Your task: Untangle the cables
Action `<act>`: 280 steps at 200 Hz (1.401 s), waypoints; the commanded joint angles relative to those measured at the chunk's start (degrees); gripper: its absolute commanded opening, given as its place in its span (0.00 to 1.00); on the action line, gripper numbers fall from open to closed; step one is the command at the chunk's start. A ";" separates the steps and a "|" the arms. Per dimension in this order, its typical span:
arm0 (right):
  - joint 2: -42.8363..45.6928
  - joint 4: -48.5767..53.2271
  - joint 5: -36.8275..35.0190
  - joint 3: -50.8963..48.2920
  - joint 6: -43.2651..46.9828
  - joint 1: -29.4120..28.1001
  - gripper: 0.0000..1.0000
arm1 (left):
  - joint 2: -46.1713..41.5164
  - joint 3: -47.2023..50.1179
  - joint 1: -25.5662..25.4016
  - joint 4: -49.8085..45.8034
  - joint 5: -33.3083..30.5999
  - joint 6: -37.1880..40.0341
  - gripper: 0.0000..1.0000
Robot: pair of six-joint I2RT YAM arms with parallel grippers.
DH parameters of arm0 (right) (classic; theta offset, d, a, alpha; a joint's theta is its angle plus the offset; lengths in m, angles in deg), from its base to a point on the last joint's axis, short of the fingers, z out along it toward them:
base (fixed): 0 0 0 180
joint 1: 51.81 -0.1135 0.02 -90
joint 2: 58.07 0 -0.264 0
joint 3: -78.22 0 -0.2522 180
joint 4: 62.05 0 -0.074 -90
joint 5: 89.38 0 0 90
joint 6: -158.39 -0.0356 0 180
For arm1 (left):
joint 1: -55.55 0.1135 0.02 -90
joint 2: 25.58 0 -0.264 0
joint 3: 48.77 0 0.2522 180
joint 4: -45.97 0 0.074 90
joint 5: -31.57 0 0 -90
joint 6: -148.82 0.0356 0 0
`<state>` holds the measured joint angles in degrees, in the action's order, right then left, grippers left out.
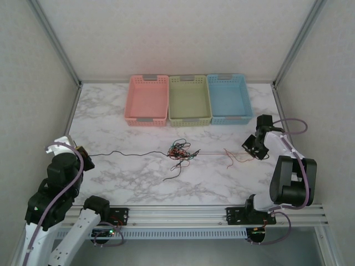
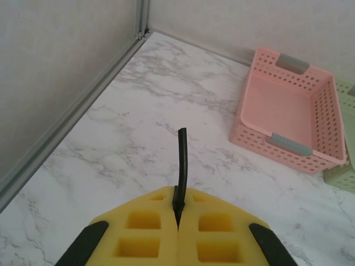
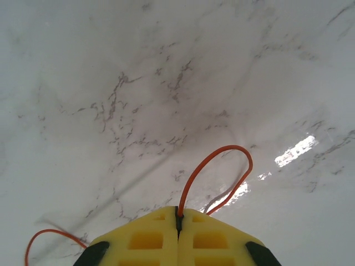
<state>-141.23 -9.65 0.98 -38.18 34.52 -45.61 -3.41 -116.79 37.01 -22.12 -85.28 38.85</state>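
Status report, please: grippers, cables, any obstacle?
Left gripper shut on black cable. Right gripper shut on orange cable. Clump knotted mid-table. Nothing in the way.

A robotics lab's test cell: a left arm and a right arm stood bolted to an aluminium rail at the edge of a marble-patterned table, boxed in by plain white panels in metal framing. A pink basket, a green basket and a blue basket sat in a neat row behind a small tangle of cables.
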 commanded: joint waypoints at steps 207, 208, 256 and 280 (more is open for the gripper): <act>-3.80 -3.44 -7.84 3.53 -0.67 8.99 0.00 | 5.37 -18.15 0.00 -2.44 -22.07 15.26 0.00; -3.74 -3.46 -7.61 3.48 -0.67 8.96 0.00 | 5.44 -18.07 0.00 -2.44 -21.56 15.07 0.00; -0.25 -0.45 -1.08 4.23 2.44 -0.56 0.00 | 10.96 -10.12 0.07 -0.18 4.73 6.46 0.00; 1.74 2.43 -1.04 5.17 3.86 -7.15 0.10 | 14.33 -7.20 0.12 0.68 11.56 4.96 0.00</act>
<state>-142.52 -9.78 -0.55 -35.10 35.83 -47.78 8.04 -126.61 36.66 -23.23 -83.95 47.34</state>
